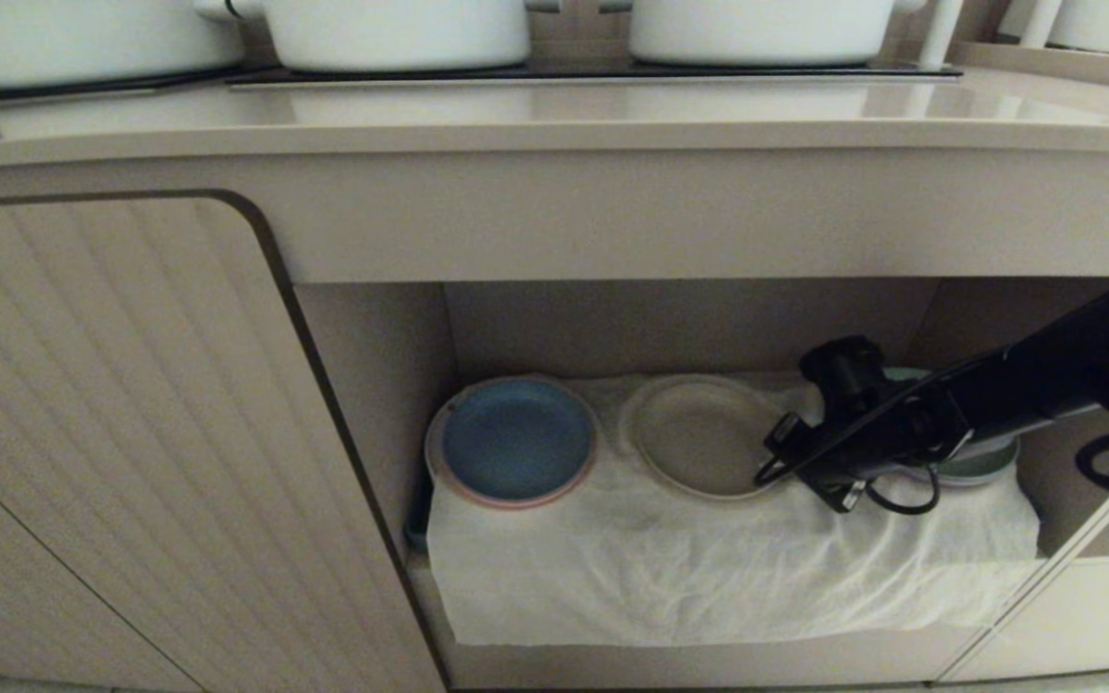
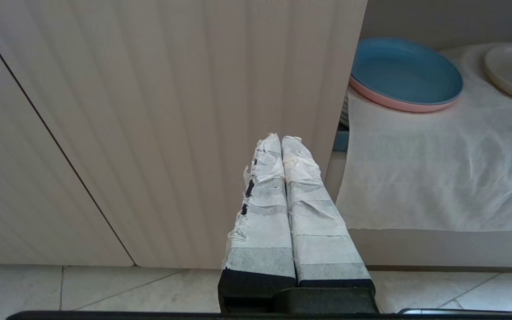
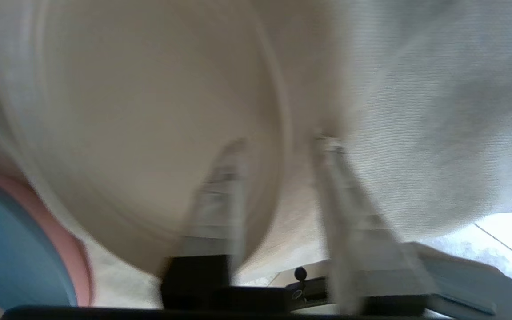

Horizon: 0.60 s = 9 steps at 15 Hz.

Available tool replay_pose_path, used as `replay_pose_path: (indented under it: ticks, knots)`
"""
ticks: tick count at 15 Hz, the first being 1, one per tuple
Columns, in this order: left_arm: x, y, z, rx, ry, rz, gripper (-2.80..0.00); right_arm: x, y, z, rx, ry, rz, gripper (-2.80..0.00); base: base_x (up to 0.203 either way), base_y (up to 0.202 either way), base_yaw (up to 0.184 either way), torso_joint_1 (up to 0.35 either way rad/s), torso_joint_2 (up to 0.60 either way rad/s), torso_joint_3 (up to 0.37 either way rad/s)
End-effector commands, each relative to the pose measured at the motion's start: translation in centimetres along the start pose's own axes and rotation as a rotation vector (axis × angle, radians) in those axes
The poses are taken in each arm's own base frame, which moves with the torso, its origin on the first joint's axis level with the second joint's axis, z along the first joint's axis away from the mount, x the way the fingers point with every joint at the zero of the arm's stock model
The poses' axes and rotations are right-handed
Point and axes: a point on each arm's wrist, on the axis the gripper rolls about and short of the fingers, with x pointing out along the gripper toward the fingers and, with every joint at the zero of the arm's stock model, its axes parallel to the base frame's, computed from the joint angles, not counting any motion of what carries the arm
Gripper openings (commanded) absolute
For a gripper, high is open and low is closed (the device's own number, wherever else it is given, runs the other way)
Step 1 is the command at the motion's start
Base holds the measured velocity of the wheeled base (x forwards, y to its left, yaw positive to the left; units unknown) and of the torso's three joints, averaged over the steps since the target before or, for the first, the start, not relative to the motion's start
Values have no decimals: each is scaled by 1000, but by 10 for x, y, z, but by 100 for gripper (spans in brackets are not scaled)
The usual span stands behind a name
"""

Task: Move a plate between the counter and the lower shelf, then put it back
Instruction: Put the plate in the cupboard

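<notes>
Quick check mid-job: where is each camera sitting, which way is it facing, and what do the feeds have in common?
Head view: high, looking forward and down at the counter and lower shelf; right arm enters from the right.
Left wrist view: low beside the ribbed door, facing it; shut left pincer shows.
Right wrist view: inside the shelf, close over the plate; right pincer straddles its rim, fingers apart.
Shared: the cream plate, blue plate, white cloth.

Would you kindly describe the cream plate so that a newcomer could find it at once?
Under the counter, right of the ribbed door, an open shelf is lined with white cloth. Three plates sit on it; the cream plate is the middle one, at the right gripper. Unlike the blue plate and green plate, it is plain beige.
</notes>
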Motion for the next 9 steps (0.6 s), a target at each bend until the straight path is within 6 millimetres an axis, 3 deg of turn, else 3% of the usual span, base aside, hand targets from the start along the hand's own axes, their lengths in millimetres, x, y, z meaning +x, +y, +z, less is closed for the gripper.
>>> replay_pose_path:
  ticks: [1, 9]
  knots:
    - [0, 0, 0, 0, 0, 0, -280, -1, 0, 0, 5, -3, -3, 0, 0, 0, 0, 0, 0, 0]
    - [0, 0, 0, 0, 0, 0, -280, -9, 0, 0, 2, -3, -7, 0, 0, 0, 0, 0, 0, 0]
